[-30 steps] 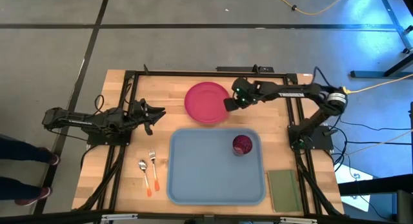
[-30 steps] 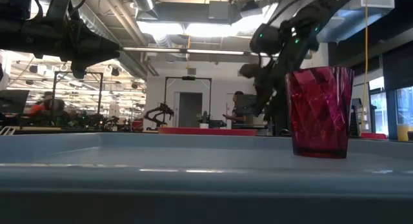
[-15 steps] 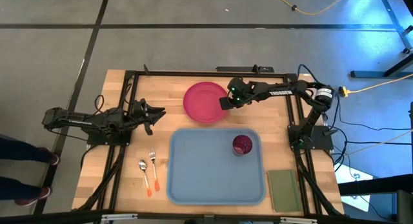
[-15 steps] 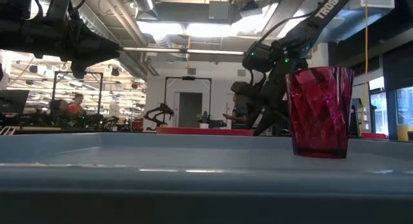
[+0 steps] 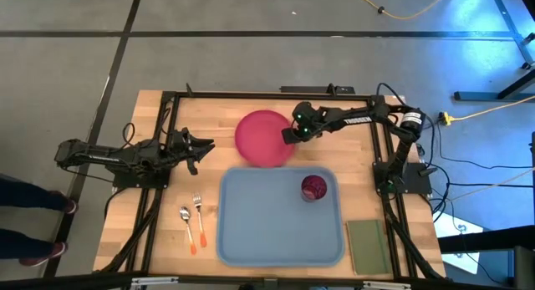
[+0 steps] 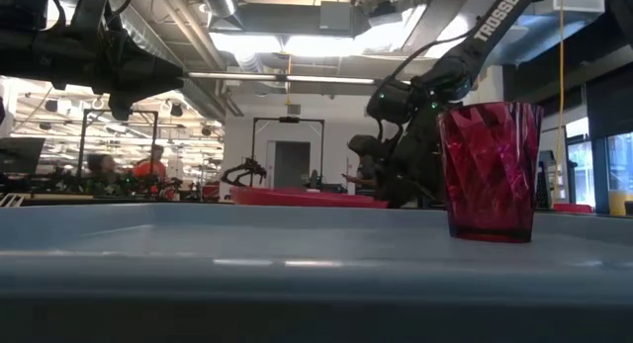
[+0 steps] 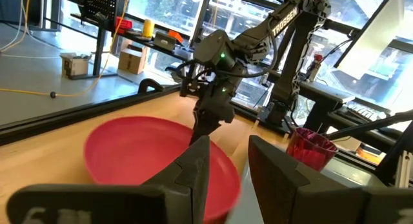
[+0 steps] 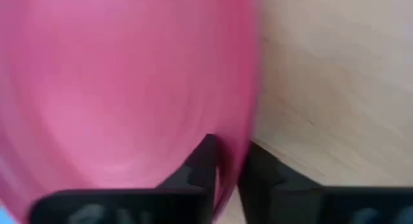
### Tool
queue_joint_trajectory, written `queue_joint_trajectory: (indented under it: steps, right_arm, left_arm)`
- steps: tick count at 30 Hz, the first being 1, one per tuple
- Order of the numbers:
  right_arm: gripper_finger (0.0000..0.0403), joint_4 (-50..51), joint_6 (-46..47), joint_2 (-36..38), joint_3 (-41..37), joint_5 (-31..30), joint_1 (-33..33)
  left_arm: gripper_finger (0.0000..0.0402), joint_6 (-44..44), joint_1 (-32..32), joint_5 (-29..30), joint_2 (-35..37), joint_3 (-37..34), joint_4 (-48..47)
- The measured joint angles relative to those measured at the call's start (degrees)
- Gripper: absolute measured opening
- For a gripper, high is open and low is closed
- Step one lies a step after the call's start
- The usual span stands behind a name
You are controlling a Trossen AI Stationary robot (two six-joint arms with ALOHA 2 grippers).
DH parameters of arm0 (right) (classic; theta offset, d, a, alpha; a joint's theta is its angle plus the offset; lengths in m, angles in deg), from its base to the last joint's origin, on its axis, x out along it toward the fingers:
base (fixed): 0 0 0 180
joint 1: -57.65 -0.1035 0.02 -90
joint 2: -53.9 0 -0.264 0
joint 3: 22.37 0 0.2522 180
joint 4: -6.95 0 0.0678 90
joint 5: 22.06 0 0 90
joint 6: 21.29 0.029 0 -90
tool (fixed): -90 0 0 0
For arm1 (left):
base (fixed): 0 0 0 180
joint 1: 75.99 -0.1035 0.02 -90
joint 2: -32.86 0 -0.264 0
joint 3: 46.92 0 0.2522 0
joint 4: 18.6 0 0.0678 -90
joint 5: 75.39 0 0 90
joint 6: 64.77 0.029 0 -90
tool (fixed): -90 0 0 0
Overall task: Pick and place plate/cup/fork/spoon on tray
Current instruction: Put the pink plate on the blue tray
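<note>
The pink-red plate (image 5: pixel 262 139) lies on the wooden table behind the light blue tray (image 5: pixel 251 231). My right gripper (image 5: pixel 289 135) is shut on the plate's right rim. It also shows in the left wrist view (image 7: pixel 201 121). The dark red cup (image 5: pixel 313 188) stands upright inside the tray, at its far right. The fork (image 5: pixel 199 210) and the spoon (image 5: pixel 187 223) lie side by side on the table left of the tray. My left gripper (image 5: pixel 207 145) hangs open and empty left of the plate. My right gripper pinches the plate's right rim (image 8: pixel 245 127) between its two fingers, one finger over the plate's inside and one outside the rim. The fingers come slanting down from the table's right side. I cannot tell whether the plate's left part still rests on the table.
An olive green pad (image 5: pixel 366 244) lies right of the tray at the near right corner. Black frame rails (image 5: pixel 159 198) run along the table's left and right sides. People show in the room beyond the table in the low view (image 6: pixel 148 170).
My right gripper has gone down onto the plate's rim. The plate has shifted a little to the left and toward the tray.
</note>
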Motion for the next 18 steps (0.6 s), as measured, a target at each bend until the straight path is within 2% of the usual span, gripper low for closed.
queue_joint_trajectory:
  steps: [2,9,13,18]
  right_arm:
    - [0.0017,-1.07,-0.75,0.55,0.1,0.36,0.09]
    - [0.0012,0.71,-4.83,2.75,3.42,-2.17,0.12]
    - [0.0012,6.23,-7.61,3.2,9.15,-2.99,0.19]
    - [0.0012,16.51,-13.94,3.41,17.41,-1.01,-2.12]
  left_arm:
    - [0.0099,0.0,-0.01,0.01,0.0,0.0,-0.02]
    - [0.0099,0.0,0.0,0.02,0.0,0.0,-0.04]
    - [0.0099,0.0,0.0,0.02,0.02,0.0,-0.11]
    - [0.0099,0.0,0.0,0.04,0.01,0.0,-0.27]
